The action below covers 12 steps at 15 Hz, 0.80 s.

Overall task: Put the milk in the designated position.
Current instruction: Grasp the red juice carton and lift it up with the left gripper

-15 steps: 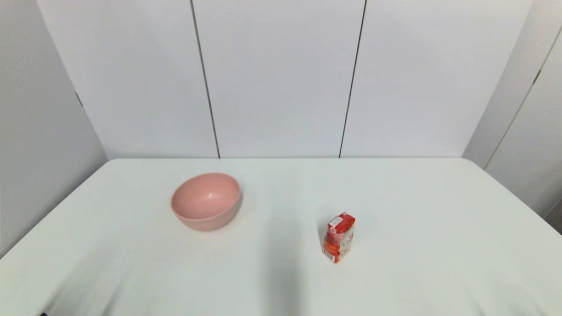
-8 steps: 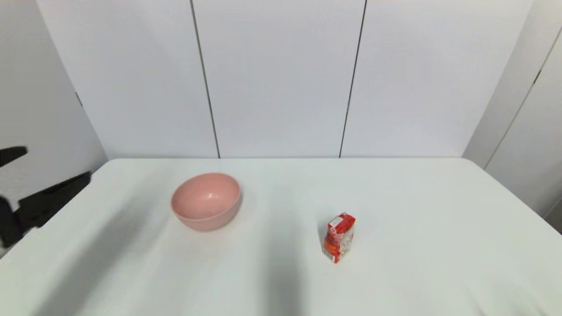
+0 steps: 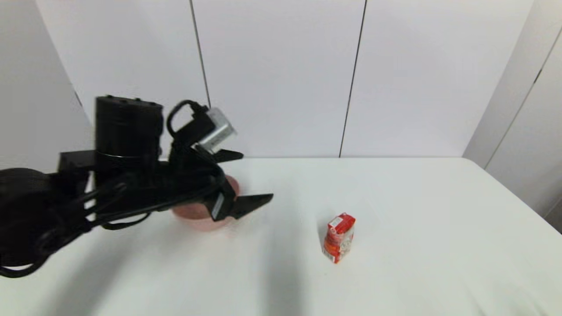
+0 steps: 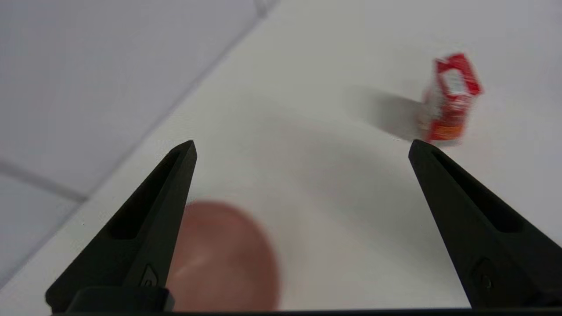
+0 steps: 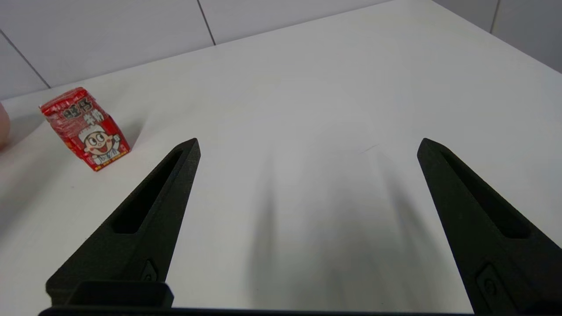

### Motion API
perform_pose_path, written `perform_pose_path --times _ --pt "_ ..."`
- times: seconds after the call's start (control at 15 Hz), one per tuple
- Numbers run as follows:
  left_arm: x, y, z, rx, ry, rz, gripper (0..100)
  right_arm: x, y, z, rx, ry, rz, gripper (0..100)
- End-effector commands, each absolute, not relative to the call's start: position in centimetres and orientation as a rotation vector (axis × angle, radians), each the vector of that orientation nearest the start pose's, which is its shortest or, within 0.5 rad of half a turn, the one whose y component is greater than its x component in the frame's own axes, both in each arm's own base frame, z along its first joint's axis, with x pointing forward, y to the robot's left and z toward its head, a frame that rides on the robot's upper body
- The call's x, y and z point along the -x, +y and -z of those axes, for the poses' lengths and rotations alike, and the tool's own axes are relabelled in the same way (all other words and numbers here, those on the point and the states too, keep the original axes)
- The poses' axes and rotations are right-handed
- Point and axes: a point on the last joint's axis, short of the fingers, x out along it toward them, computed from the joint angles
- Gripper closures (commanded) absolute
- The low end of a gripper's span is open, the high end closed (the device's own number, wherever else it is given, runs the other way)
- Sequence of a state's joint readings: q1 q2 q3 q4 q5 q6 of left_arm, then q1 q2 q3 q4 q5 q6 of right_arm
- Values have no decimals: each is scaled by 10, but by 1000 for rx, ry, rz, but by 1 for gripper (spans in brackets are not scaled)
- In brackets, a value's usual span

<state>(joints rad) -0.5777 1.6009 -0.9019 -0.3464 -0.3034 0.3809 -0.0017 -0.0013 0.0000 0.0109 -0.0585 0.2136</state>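
My left gripper (image 3: 250, 177) hangs wide open at centre-left of the head frame, above the pink bowl (image 3: 199, 216), which it mostly covers. The milk (image 3: 338, 237) stands upright lower and to the right, well apart from the fingers and untouched. My worry is the approach: coming in low, I could clip the bowl with the arm, or nudge the small carton with one finger (image 4: 162, 206) and tip it before the other closes. My right gripper (image 5: 307, 145) is also spread wide, out of the head frame, with the milk (image 5: 85, 127) at the upper left of its own view. Nothing marks the target spot on the table (image 3: 417, 202), so I could misplace it.
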Motion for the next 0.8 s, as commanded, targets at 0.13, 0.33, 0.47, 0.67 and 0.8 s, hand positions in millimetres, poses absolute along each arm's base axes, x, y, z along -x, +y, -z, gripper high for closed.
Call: perform_pose_path --times 0.13,0.33,0.47,0.67,0.8 --pt "-258 -220 -155 -420 223 1048 0 23 -1 -74 -214 4 61 0" --pt "-253 -241 -145 -336 231 1087 0 23 -1 -74 -214 4 61 0" --pt "-247 -257 -134 -313 270 1124 0 23 -1 -74 -214 4 61 0" --pt "-238 -271 -123 -315 305 1167 0 23 -1 -74 -214 4 61 0" --pt "-236 -276 -118 -320 316 1181 0 23 -1 -74 -214 4 62 0"
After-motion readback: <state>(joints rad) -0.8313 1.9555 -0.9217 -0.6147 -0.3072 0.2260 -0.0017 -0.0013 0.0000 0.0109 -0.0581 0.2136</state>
